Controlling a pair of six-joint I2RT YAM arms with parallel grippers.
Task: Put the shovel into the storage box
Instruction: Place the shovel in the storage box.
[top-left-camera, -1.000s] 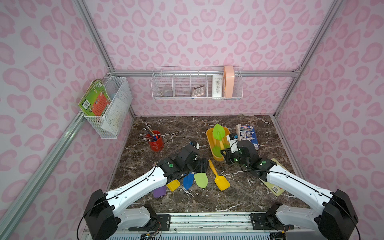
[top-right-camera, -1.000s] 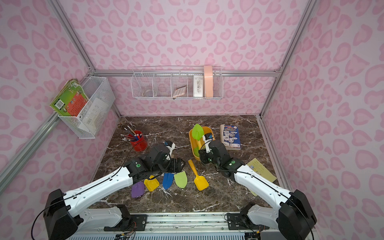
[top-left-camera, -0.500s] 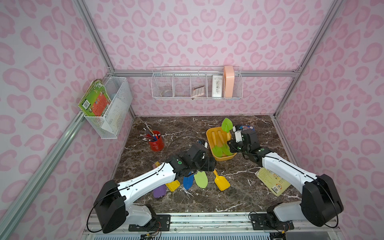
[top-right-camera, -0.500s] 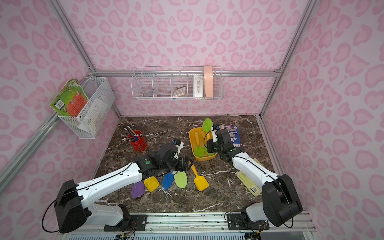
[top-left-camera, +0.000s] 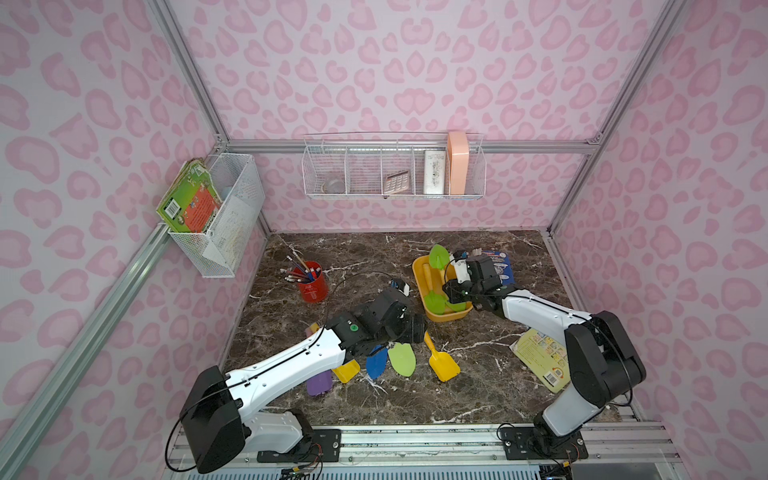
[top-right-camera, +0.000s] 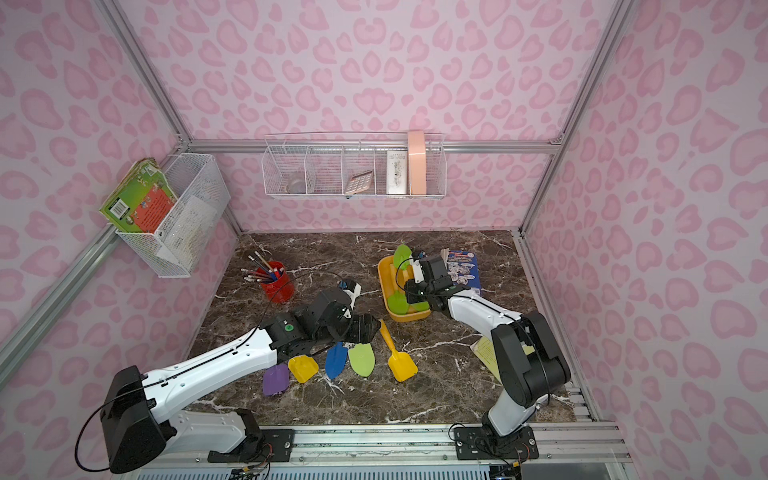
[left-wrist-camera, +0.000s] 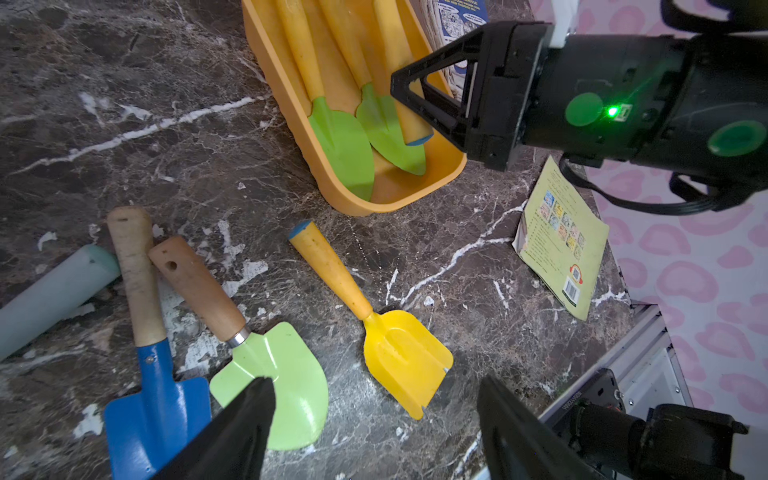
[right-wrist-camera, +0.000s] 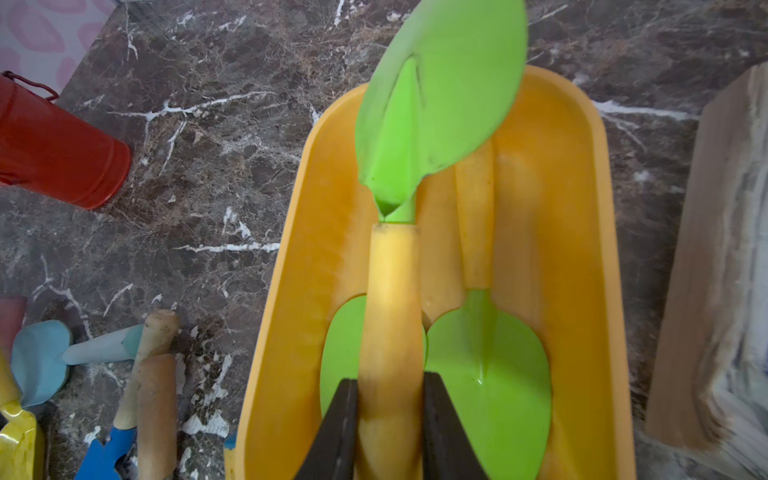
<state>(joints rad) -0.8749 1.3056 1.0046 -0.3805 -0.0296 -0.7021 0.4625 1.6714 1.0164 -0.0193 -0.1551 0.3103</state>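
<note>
The floor of the storage box is mostly covered by two green shovels, a third shovel held above. One long wall is flanked by a book, the other by bare marble.

No words legible, yellow-green booklet on the tabletop – barcode and QR code, print too small, blue book just beside the right tool – cover lettering blurred, green book with barcode
</note>
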